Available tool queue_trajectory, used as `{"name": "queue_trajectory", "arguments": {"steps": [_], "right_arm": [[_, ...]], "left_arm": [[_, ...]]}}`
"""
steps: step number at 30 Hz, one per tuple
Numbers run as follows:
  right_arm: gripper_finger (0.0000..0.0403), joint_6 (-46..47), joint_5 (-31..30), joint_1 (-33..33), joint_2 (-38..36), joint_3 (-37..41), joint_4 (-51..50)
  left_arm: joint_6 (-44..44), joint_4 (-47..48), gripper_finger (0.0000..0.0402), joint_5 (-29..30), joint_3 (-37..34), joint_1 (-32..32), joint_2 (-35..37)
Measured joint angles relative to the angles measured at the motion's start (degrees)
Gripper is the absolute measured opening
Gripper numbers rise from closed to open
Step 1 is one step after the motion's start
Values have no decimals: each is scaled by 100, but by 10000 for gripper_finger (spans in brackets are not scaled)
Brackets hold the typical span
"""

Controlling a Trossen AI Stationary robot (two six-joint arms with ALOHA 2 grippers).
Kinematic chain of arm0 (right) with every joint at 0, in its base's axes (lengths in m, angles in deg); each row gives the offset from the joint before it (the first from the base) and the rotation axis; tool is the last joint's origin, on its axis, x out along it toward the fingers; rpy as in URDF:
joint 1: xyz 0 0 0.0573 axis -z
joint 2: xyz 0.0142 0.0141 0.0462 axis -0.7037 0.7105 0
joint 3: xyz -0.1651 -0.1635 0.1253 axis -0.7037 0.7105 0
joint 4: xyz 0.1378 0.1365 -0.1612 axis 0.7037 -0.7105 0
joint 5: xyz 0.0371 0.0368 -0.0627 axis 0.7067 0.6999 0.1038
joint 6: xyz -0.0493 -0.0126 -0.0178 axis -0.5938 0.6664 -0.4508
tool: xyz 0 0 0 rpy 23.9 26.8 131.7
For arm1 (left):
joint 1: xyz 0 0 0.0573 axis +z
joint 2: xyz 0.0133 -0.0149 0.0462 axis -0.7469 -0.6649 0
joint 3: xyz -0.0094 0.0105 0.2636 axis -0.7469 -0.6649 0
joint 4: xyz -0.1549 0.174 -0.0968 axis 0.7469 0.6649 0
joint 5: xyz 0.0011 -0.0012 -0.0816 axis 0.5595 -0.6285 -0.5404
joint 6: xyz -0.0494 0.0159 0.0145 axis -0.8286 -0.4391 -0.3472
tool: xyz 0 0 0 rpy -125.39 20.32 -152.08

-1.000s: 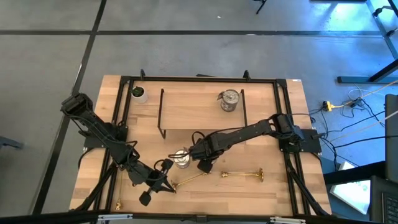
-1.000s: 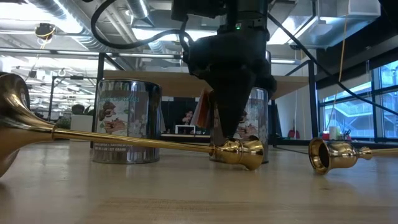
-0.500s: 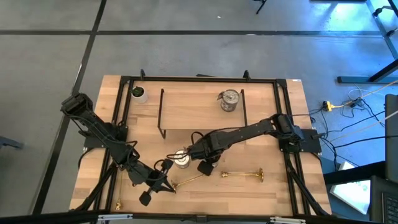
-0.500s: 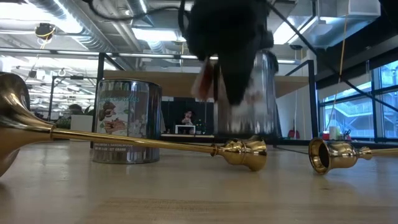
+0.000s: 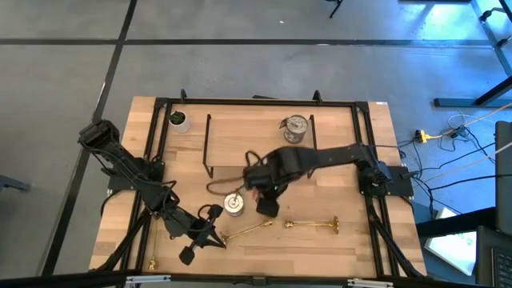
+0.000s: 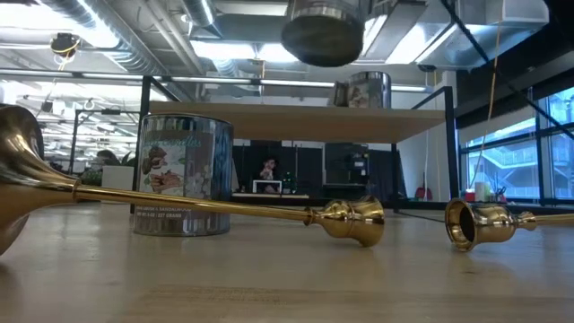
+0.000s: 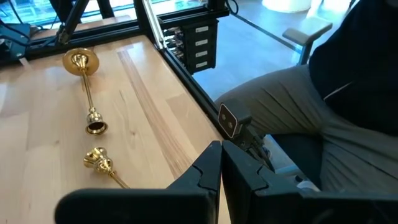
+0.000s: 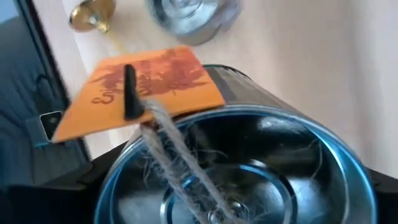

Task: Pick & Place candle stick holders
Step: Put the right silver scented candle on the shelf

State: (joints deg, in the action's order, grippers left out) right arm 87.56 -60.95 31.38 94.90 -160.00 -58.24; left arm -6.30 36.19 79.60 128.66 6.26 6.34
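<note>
right gripper clamped on tin cup | just lifted off table, carrying toward 12 o'clock | left gripper closed, idle at 7 o'clock

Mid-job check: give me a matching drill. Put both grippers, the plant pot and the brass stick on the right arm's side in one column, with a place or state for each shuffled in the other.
Things
1. right gripper
2. left gripper
3. plant pot
4. brass stick

Places or states
A. back left corner of the table
B. holding a silver cup clear of the table
C. lying on its side on the table
D. shut, with nothing in it

Pairs: 1-B, 2-D, 3-A, 4-C
</note>
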Motion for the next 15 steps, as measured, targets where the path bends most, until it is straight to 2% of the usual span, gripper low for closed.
{"name": "queue_trajectory", "arguments": {"steps": [6,15], "right_arm": [[353,-825,-82,503,-573,130,-92],[353,-2312,-115,1092,-705,-19,-125]], "left_arm": [[3,-31,6,-15,0,70,0],[-111,22,6,-342,0,491,0]]}}
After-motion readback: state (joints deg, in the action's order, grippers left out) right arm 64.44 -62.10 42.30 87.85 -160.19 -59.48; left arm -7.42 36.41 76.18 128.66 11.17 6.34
